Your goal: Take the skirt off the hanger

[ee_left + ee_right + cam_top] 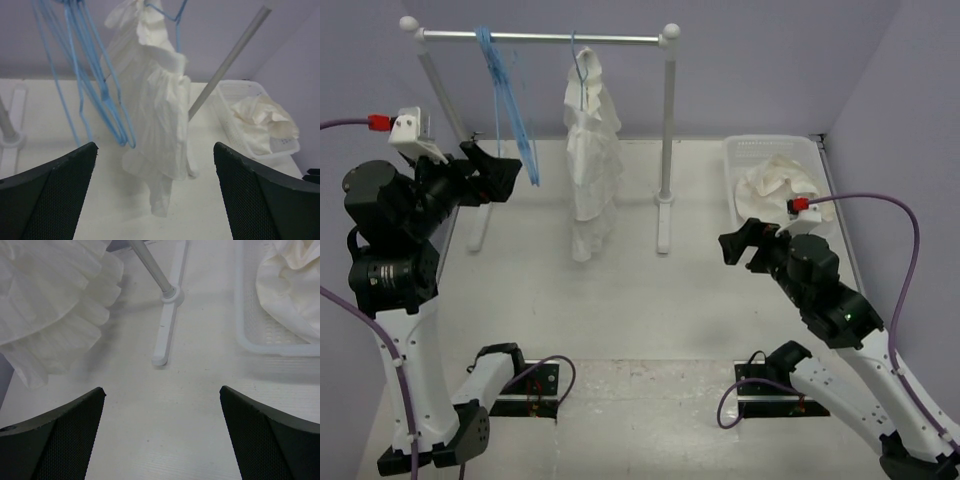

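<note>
White gathered fabric first: the skirt (592, 160) hangs mid-rack from its light-blue hanger (582, 72), hooked on the rail (540, 38), with its hem well above the surface. Both arms are apart from it. The left arm (410, 200) is raised near the spare hangers (515, 125) and the right arm (820, 280) is low by the basket (770, 141). Each has its jaws spread wide and holds nothing, probably ready for an approach. Bunched cloth covers the hanger's shoulders, hiding how the skirt is attached. The left wrist view cuts off the hook.

Spare hangers (513, 115) left of skirt (592, 165), post (667, 130) right
</note>
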Tool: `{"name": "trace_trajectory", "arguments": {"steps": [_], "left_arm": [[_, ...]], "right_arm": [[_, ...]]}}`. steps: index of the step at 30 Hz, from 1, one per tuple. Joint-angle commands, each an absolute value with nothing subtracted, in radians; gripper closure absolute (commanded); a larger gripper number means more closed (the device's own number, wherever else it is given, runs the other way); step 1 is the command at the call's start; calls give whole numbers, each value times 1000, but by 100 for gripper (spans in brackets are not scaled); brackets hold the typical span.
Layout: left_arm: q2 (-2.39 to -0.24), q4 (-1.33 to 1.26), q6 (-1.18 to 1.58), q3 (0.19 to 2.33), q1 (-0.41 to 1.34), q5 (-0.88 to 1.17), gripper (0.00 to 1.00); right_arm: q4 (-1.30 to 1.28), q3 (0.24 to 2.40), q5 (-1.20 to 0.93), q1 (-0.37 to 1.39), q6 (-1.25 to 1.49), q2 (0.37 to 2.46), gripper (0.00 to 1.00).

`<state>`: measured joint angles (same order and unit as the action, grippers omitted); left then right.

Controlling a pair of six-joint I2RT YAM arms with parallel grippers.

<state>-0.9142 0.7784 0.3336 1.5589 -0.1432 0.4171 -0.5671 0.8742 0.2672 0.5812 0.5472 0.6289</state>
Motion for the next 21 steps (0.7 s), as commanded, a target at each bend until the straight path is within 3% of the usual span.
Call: {"name": "trace_trajectory", "arguments": {"steps": [1,4,9,13,21], "left_arm": [[-985,589,380,1632,-141,653,0],[-1048,473,454,1640,-141,736,0],[-1190,362,492,1687,-83,709,0],[-1334,388,379,1851,159,574,0],[-1561,472,241,2000,216,240,0]], "right_arm": [[-509,855,261,580,532,638,1],[-502,844,264,578,525,646,1],[-500,854,268,580,511,666,1],[-499,876,279,580,497,699,1],[-503,891,273,578,508,704,1]]}}
